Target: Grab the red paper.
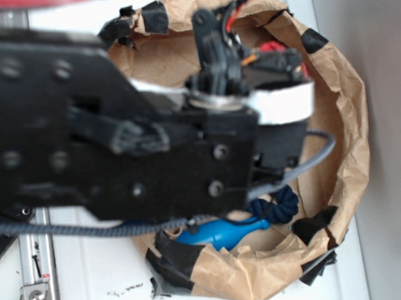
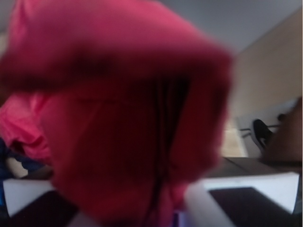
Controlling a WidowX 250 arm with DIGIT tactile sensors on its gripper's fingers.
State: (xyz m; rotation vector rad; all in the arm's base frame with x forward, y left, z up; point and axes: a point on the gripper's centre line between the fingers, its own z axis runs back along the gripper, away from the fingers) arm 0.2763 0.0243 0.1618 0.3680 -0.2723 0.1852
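Observation:
The red paper [image 2: 118,109] fills most of the wrist view, blurred and pressed right up to the camera, sitting between my two white fingers [image 2: 208,208]. My gripper [image 2: 142,213] appears shut on it. In the exterior view my black arm covers most of the brown paper basin, and only a small sliver of the red paper [image 1: 274,47] shows by the gripper [image 1: 277,59] at the basin's upper right. The fingertips are hidden there.
The brown kraft paper basin [image 1: 347,111] is rimmed with black tape patches. Inside, near its lower edge, lie a blue bowling-pin toy [image 1: 224,233] and a dark blue braided ring [image 1: 276,205]. A grey cable [image 1: 306,166] loops off the arm. White table surrounds the basin.

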